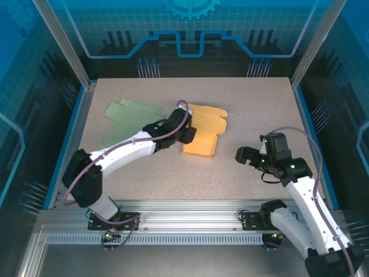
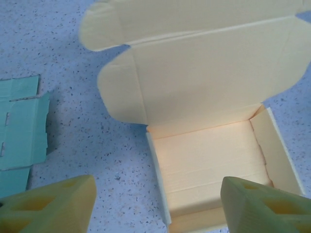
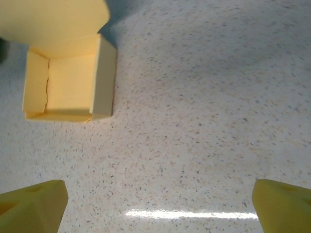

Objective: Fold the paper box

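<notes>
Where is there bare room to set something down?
Free: the far right corner of the speckled table, and the gap between the yellow paper box and the right end effector. Crowded: far left, where the flat green cardboard sheet, the left end effector and the box sit close.

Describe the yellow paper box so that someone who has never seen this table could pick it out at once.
Start from the speckled table and look near its middle, right beside the left gripper. The yellow paper box sits there, walls raised into a tray with its lid lying open behind. The green sheet to its left lies flat, unfolded.
</notes>
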Robot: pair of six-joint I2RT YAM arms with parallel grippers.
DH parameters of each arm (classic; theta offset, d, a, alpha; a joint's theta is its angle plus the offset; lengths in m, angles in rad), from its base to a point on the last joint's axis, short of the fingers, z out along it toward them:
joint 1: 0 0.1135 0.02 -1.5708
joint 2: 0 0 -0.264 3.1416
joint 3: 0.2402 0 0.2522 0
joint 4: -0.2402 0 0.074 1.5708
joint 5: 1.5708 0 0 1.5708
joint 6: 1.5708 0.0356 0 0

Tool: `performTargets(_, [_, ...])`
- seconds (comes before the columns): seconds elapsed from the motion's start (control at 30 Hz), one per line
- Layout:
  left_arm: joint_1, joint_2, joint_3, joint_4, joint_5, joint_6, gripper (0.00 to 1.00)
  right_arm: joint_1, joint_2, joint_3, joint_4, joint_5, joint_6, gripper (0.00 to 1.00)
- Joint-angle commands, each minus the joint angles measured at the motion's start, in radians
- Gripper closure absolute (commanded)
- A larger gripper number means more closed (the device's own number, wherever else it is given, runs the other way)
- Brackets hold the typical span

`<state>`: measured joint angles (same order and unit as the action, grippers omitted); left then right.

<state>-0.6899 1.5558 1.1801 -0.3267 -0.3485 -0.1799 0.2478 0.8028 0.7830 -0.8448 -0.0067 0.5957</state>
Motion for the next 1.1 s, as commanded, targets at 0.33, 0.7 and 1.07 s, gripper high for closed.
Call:
performTargets(0.33, [0.456, 0.108, -0.076, 0.419, 0.827, 0.175, 0.29, 0.051, 0.508, 0.381, 0.192, 0.04, -0.291, 0.08])
performTargets(0.7, [0.498, 0.38, 0.203, 0.27, 1.02, 0.239, 0.29, -0.056, 0.788, 0.489, 0.351, -0.176, -0.388, 0.14])
performTargets(1.07, [0.461, 0.458, 0.233, 0.231, 1.02, 0.254, 0.29, -0.062, 0.926, 0.497, 0.425, -0.275, -0.389, 0.22])
